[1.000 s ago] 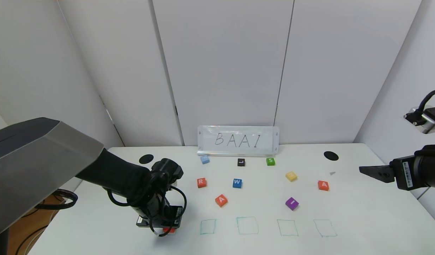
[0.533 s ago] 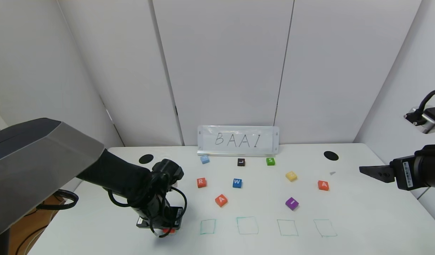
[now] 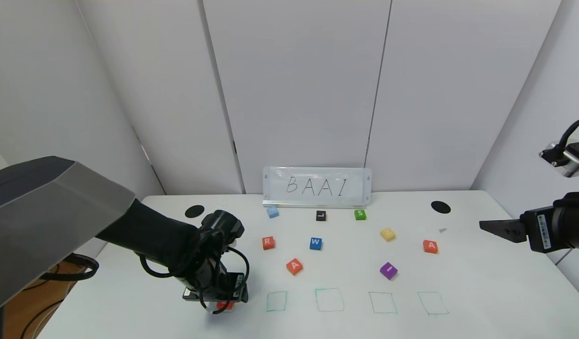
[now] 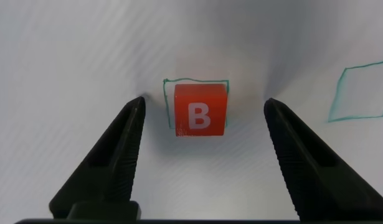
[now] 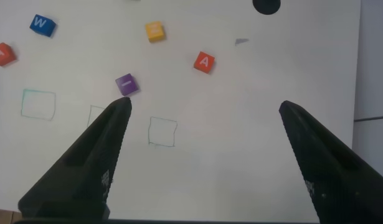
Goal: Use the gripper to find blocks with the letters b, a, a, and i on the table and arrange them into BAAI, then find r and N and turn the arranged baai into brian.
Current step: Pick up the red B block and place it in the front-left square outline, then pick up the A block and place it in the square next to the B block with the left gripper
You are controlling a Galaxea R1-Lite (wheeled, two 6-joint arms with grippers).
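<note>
Orange-red B block [image 4: 200, 111]: flat on the table [image 3: 482, 292], inside the leftmost green square outline [image 4: 196, 84], letter up; it sits toward one side of that outline, with a strip of bare white showing along the other.

Left gripper [image 4: 203, 112]: pointing down over the near-left part of the table, forearm sloping down to it from the robot's left. Fingers spread wide, one either side of the B block, clear white gaps between each fingertip and the block; nothing gripped.

Right gripper [image 3: 489, 226]: held off the table's right edge, well above the surface, pointing inward. Fingers wide apart in its wrist view, holding nothing.

Remaining task blocks:
- R block [image 3: 268, 243], orange-red, left of centre.
- A block [image 3: 294, 266], orange-red, just in front of and right of the R.
- second A block [image 3: 430, 246], orange-red, toward the right side.
- purple I block [image 3: 388, 270], in front of the yellow block [image 3: 387, 234].

Other blocks: blue W block [image 3: 315, 243], black L block [image 3: 321, 215], green S block [image 3: 360, 214], light blue block [image 3: 272, 212].

Open room: four more green outlines in a row along the near edge, right of the B block, all unfilled; bare white tabletop around them and toward the right edge.

Sign [image 3: 317, 187] reading BAAI stands at the far edge.
</note>
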